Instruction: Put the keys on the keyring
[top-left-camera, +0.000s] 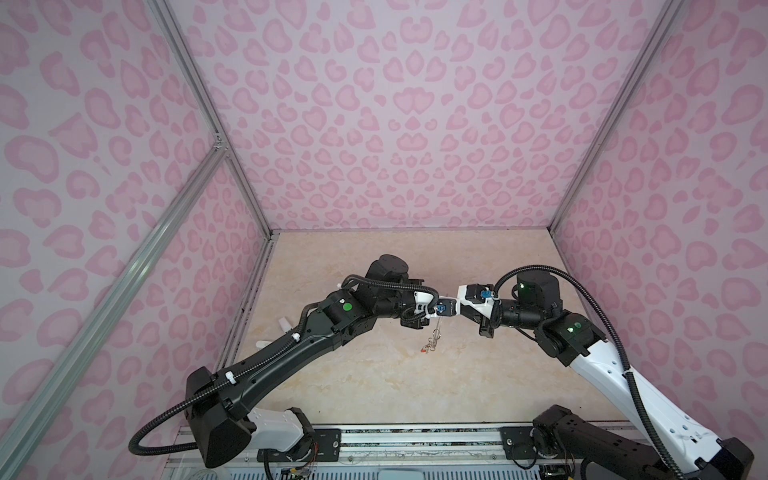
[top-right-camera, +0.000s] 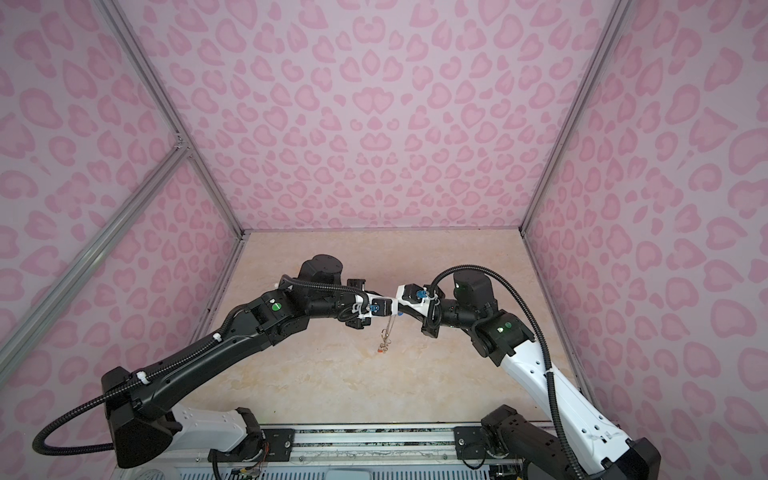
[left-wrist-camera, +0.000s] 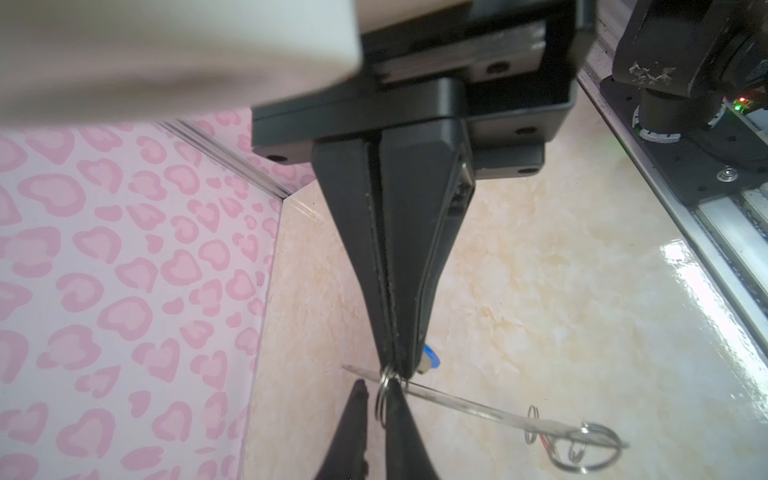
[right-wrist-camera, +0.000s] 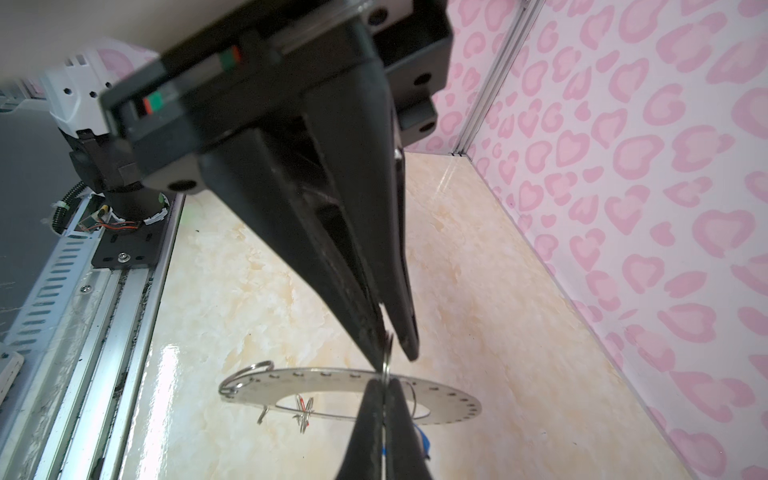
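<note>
**A:** What did both top views give?

**B:** The left arm (top-left-camera: 286, 357) and right arm (top-left-camera: 611, 382) met nose to nose near mid-frame, a little below half height, above the counter (top-left-camera: 374, 395). Their wrist housings covered every fingertip, so no grip could be read there. The keyring (top-left-camera: 435, 332) (top-right-camera: 387, 330) was only an edge-on sliver hanging under the meeting point. The orange-tagged key set (top-left-camera: 424, 350) (top-right-camera: 380, 351) was a speck at its lower end. Whether that touched the counter, I couldn't tell.

**A:** And the left wrist view?

**B:** The left pincer (left-wrist-camera: 395, 370) was pressed together along its whole length, pinching the blue-tagged key set (left-wrist-camera: 430, 356) by its small split ring (left-wrist-camera: 382, 399). Only a corner of the blue tag peeped from behind one finger. The keyring (left-wrist-camera: 478, 405) ran edge-on, its holes invisible and its far end blurred among wire loops.

**A:** The right wrist view?

**B:** The right pincer (right-wrist-camera: 395, 360) was clamped at the keyring's (right-wrist-camera: 332, 382) rim, tips a sliver apart. The left pincer's fingers (right-wrist-camera: 370, 436) lay across the disc and hid the contact. The orange-tagged key set (right-wrist-camera: 306, 409) showed through the open centre, but which hole carried it was unreadable.
</note>
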